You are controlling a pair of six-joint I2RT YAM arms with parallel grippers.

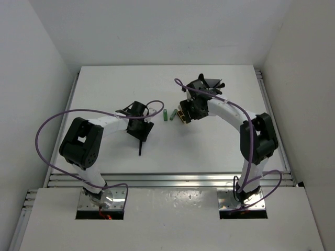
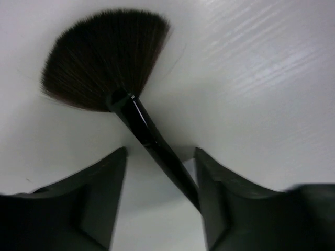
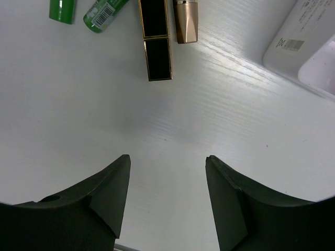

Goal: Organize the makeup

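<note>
Left arm: bent sharply at the elbow, it reaches in from the near edge of the table. The left gripper sits well to the left of the black-and-gold tube in the top view.
Left gripper: its fingers are parted wider than the thin handle that passes between them. The handle runs close along the right-hand finger in the wrist view, and whether they touch cannot be told.
Fan brush: its black bristles spread against the white table just ahead of the left fingers. The handle end pokes out on the near side of that gripper, left of the black-and-gold tube.
Right arm: it arches up the right side of the table and curls inward. The right gripper hangs over bare table with the black-and-gold tube just ahead of its fingers.
Right gripper: spread wide, with nothing between the fingers.
Green tubes: two lie near each other, left of the black-and-gold tube.
Tan tube: it lies just beside the black-and-gold tube, on its right in the wrist view.
White box: one corner shows, right of the black-and-gold tube and apart from it.
Black brushes: dark fan shapes lie beyond the black-and-gold tube toward the far edge, partly hidden by the right wrist.
Purple cable: one loops along each arm.
</note>
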